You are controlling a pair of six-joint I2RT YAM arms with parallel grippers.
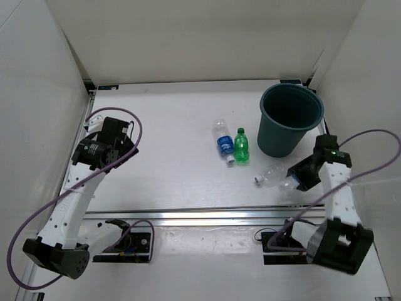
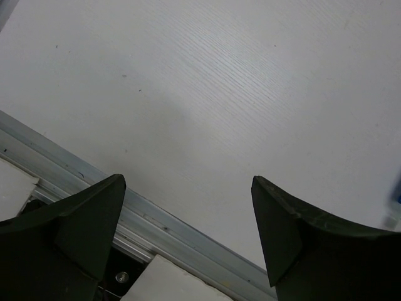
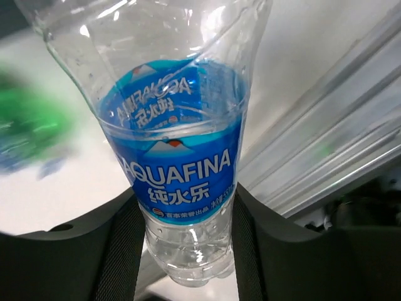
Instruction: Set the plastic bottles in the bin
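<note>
My right gripper [image 1: 293, 179] is shut on a clear bottle with a blue label [image 1: 273, 176], held lying sideways above the table, base pointing left. In the right wrist view the bottle [image 3: 178, 157] sits between the two pads near its base. A second clear bottle with a blue label [image 1: 223, 142] and the green bottle [image 1: 241, 146] lie side by side on the table left of the bin. The dark teal bin [image 1: 289, 119] stands upright at the back right, just beyond my right gripper. My left gripper [image 2: 188, 219] is open and empty at the left side of the table [image 1: 103, 148].
White walls enclose the table on the left, back and right. A metal rail [image 1: 207, 217] runs across the near edge; it also shows in the left wrist view [image 2: 156, 226]. Purple cables loop from both arms.
</note>
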